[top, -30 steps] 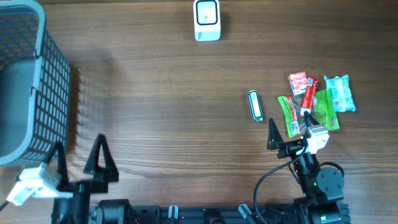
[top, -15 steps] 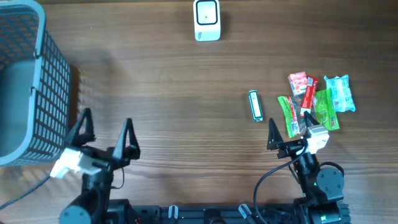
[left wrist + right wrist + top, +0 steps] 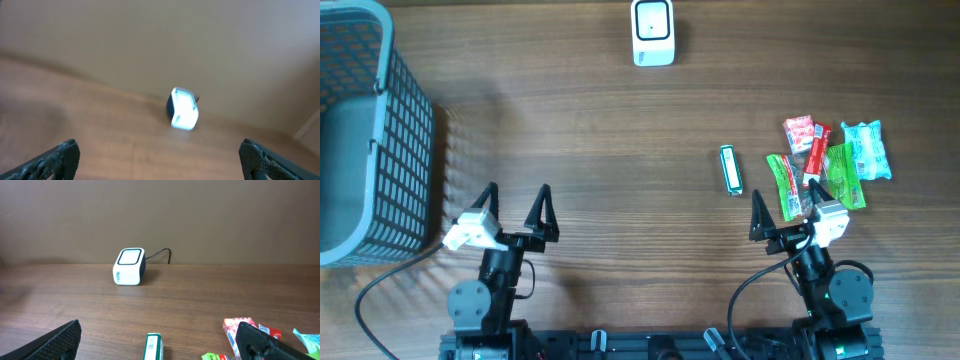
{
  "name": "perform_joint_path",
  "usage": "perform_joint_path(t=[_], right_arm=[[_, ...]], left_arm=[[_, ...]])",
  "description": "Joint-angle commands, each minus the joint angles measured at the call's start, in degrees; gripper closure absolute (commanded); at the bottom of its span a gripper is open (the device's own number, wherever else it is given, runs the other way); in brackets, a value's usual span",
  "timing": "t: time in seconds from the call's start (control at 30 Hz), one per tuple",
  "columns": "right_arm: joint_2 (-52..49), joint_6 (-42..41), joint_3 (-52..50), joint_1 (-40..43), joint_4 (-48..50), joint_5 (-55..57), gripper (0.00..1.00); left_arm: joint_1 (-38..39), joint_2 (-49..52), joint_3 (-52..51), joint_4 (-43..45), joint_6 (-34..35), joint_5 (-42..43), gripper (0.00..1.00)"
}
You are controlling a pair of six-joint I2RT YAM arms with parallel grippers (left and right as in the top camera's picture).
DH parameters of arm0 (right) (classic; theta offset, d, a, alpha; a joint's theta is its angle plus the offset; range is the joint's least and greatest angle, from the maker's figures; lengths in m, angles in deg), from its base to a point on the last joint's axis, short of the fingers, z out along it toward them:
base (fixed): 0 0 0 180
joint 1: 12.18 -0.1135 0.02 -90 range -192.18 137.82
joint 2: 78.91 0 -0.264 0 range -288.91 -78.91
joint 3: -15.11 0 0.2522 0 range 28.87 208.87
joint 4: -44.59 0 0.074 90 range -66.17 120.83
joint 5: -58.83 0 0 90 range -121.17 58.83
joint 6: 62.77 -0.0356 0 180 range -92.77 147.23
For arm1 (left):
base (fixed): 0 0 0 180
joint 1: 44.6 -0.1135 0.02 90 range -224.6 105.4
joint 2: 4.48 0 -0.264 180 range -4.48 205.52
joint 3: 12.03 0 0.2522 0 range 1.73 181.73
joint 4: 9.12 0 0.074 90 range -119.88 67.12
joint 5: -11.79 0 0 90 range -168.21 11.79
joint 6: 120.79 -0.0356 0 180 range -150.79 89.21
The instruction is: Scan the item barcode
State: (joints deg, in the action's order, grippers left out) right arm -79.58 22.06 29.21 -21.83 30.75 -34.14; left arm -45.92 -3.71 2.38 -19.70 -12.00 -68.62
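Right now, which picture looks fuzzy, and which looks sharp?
The left wrist view is fuzzy: the white scanner smears and glows. The right wrist view is sharp, scanner edges crisp. The overhead view is clear too, with the basket throwing a soft striped shadow on the table.
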Motion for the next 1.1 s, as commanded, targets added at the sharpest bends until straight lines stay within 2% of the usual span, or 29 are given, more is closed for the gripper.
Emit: perform_joint_path(t=[0.0,0.13,0.27,0.33,1.07], right_arm=[[0.39,-1.01,-0.04,0.24,0.17,-0.50,0.00],[0.39,-1.01,-0.04,0.24,0.17,-0.50,0.00],[0.39,-0.98,-0.04,0.24,0.17,-0.50,0.00],[0.39,-1.01,-0.04,0.24,0.17,-0.50,0.00],[0.39,-1.01,-0.04,0.24,0.17,-0.50,0.00]], left_arm=[[-0.46,-0.57,-0.33,-6.51,-0.57,-2.34,0.00],[-0.39,-0.57,-0.33,-7.10,-5.44,-2.56,0.00],[-0.39,-0.57,-0.33,-7.10,-16.35,-1.09,0.00],[-0.39,-0.57,-0.33,-7.13,-19.45,-1.77,0.00],[-0.42,-0.50,-0.33,-7.06,-19.65,-2.38,0.00]])
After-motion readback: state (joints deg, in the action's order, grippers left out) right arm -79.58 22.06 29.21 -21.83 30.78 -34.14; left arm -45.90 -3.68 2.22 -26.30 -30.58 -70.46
